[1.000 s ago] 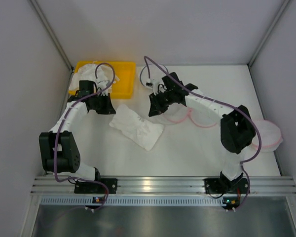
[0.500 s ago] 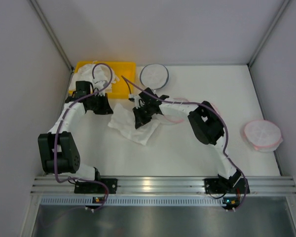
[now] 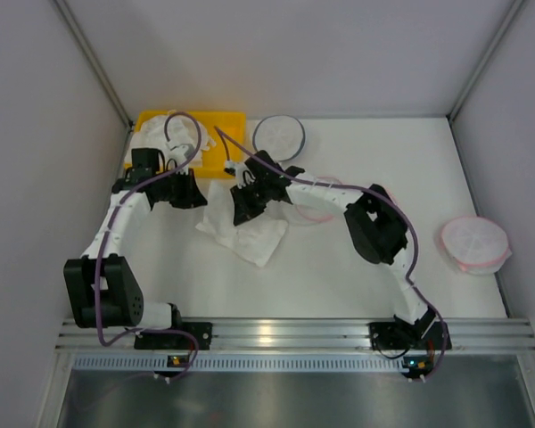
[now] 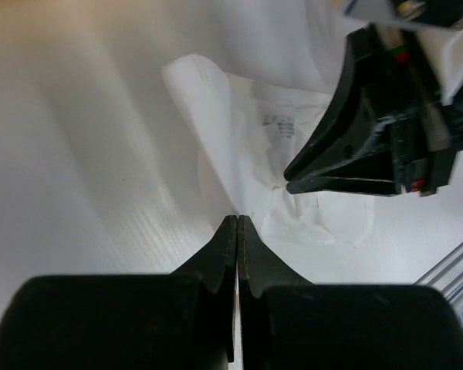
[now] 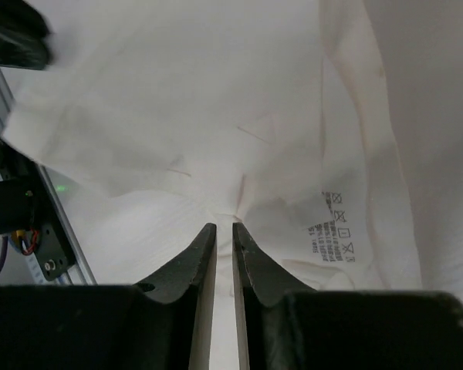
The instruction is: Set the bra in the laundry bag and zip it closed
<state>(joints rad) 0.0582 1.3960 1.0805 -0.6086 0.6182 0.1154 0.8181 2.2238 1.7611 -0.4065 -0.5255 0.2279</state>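
The white bra [image 3: 250, 236] lies crumpled on the table left of centre. My right gripper [image 3: 242, 214] is down on its upper part. In the right wrist view the fingers [image 5: 224, 226] stand almost together on a fold of the bra [image 5: 177, 100], and creases run to the tips beside a care label [image 5: 336, 223]. My left gripper [image 3: 196, 194] is shut and empty at the bra's upper left edge [image 4: 270, 131]; its tips [image 4: 238, 218] touch nothing I can see. A pink-rimmed mesh laundry bag [image 3: 319, 212] lies partly under my right arm.
A second pink-rimmed round bag [image 3: 473, 242] lies at the far right. A round white bag with a dark rim [image 3: 278, 135] lies at the back. A yellow bin [image 3: 227, 152] with white laundry stands at the back left. My right gripper [image 4: 287, 177] shows in the left wrist view.
My right arm has swung left from over the pink-rimmed bag to the bra and come down on it. The dark-rimmed bag came into view. My left gripper shifted slightly.
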